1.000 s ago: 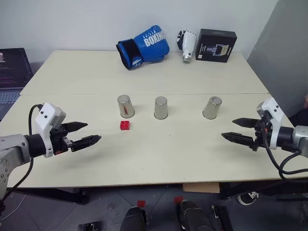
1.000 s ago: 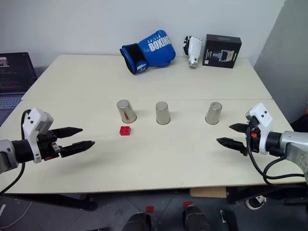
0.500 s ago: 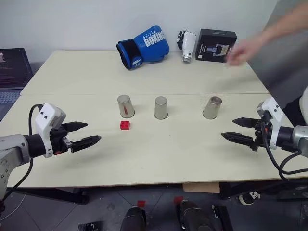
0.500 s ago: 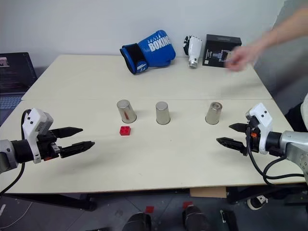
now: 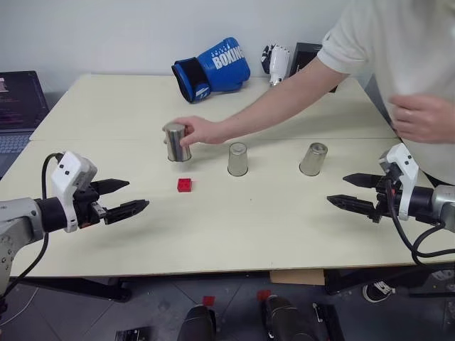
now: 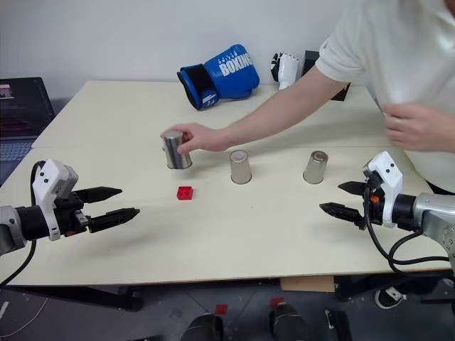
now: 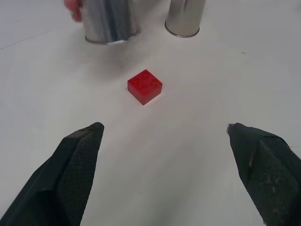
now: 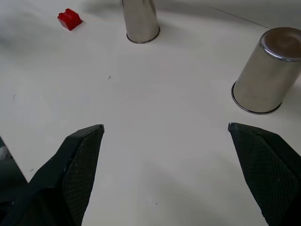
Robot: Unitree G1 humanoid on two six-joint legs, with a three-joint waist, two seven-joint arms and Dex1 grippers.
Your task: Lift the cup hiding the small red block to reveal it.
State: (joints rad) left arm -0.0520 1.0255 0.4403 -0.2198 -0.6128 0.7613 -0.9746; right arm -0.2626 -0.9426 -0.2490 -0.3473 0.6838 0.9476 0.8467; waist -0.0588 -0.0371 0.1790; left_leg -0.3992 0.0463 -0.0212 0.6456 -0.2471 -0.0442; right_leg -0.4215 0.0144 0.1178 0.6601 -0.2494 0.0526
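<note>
now person's hand (image 5: 201, 131) newly gripping leftmost cup (image 5: 175, 142), red block (image 5: 184, 185) uncovered at 5 o'clock; hiding pending. left gripper (image 5: 128, 198), right gripper (image 5: 352, 192) gaping, empty.

Person's arm (image 5: 284, 106) hides most of black box (image 5: 304, 57). Laptop (image 5: 18, 106) cut off at edge. Hand (image 5: 425, 118) near body blurred.

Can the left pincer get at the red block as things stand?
Probably yes. The left pincer is open and aimed across bare table toward the small red block, which sits uncovered. The person's hand holds the leftmost cup just behind it, close enough to crowd the approach.
</note>
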